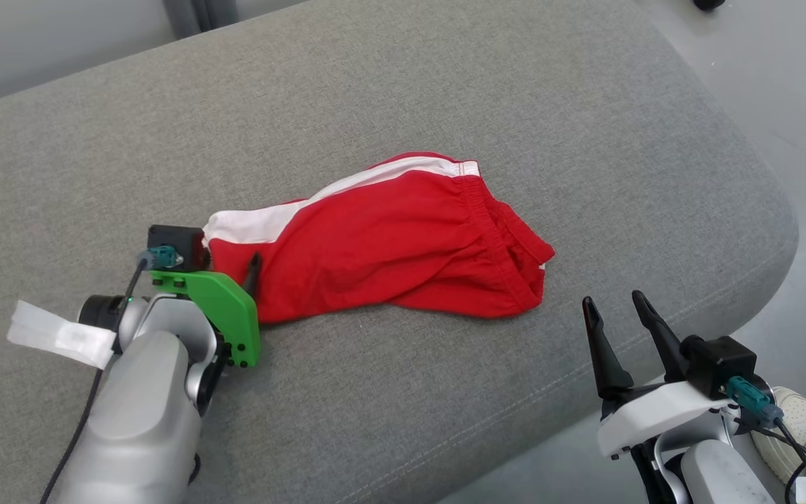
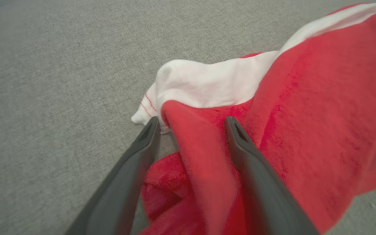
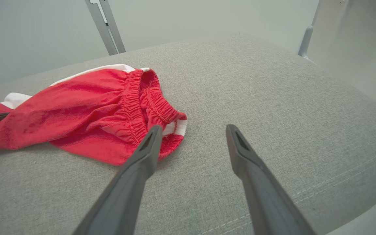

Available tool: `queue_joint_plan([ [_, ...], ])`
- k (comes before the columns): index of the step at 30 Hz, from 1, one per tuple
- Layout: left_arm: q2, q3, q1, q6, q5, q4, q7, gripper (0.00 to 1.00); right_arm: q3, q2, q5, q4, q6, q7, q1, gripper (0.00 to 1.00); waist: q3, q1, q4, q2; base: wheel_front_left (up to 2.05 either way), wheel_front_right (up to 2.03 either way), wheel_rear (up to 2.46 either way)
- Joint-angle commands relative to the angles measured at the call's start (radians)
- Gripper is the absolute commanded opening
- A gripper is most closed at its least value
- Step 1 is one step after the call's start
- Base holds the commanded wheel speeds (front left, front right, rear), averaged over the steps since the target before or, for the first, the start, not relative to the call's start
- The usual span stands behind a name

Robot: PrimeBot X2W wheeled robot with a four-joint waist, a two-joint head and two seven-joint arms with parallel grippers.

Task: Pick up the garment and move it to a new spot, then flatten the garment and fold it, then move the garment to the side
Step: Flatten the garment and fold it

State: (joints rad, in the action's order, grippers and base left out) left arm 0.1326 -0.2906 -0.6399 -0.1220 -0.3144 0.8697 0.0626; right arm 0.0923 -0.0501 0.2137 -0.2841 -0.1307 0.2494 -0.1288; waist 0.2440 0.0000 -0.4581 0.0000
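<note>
Grey upholstered surface (image 1: 445,84) stretches bare all round the garment (image 1: 403,238), red shorts with a white side stripe, lying crumpled and not yet flat. My left end effector (image 2: 192,120) sits at the garment's leg-hem end, jaws wide, with a raised red fold between the fingers. I judge it is placed to pinch that fold and lift. My right end effector (image 1: 613,298) hangs open and empty just off the garment's elastic waistband (image 3: 135,98), apart from it, likely ready to take that end.

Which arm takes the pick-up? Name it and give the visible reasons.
Left, probably. The left gripper stands open astride a raised fold of the red garment, at its leg end; the right gripper, also open, sits clear of the cloth near the waistband.
</note>
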Motion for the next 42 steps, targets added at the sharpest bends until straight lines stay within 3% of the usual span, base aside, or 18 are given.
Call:
queue_joint_plan([
  [1, -0.011, -0.016, 0.022, 0.000, 0.008, 0.010, -0.009, 1.00, -0.001, -0.001, -0.009, -0.002, 0.000, 0.001, -0.004, 1.00, -0.011, 0.0000, 0.011, 0.0000, 0.00, 0.00, 0.00],
  [9, -0.037, -0.037, 0.023, -0.004, -0.022, 0.040, -0.032, 1.00, -0.003, -0.001, -0.015, 0.004, 0.000, -0.009, 0.004, 1.00, -0.034, 0.0000, 0.032, 0.0000, 0.00, 0.00, 0.00],
  [16, -0.005, 0.020, -0.025, 0.001, -0.080, 0.021, -0.031, 1.00, -0.016, -0.001, -0.018, 0.012, 0.000, -0.016, 0.018, 1.00, -0.044, 0.0000, 0.056, 0.0000, 0.00, 0.00, 0.00],
  [21, 0.049, 0.047, -0.049, 0.013, -0.096, -0.014, -0.010, 1.00, -0.009, -0.001, -0.017, 0.012, 0.000, -0.017, 0.016, 1.00, -0.041, 0.0000, 0.060, 0.0000, 0.00, 0.00, 0.00],
  [25, 0.073, 0.028, -0.060, 0.023, -0.076, -0.020, 0.018, 1.00, 0.003, -0.001, -0.011, 0.016, 0.000, -0.017, 0.001, 1.00, -0.015, 0.0000, 0.047, 0.0000, 0.00, 0.00, 0.00],
  [41, 0.054, -0.065, -0.065, 0.002, -0.056, 0.009, 0.060, 1.00, -0.001, -0.001, 0.002, 0.009, 0.000, 0.000, -0.017, 1.00, 0.039, 0.0000, 0.031, 0.0000, 0.00, 0.00, 0.00],
  [42, 0.055, -0.070, -0.066, 0.001, -0.054, 0.008, 0.056, 0.75, -0.001, -0.001, 0.002, 0.008, 0.000, 0.000, -0.018, 1.00, 0.040, 0.0000, 0.033, 0.0000, 0.00, 0.00, 0.00],
])
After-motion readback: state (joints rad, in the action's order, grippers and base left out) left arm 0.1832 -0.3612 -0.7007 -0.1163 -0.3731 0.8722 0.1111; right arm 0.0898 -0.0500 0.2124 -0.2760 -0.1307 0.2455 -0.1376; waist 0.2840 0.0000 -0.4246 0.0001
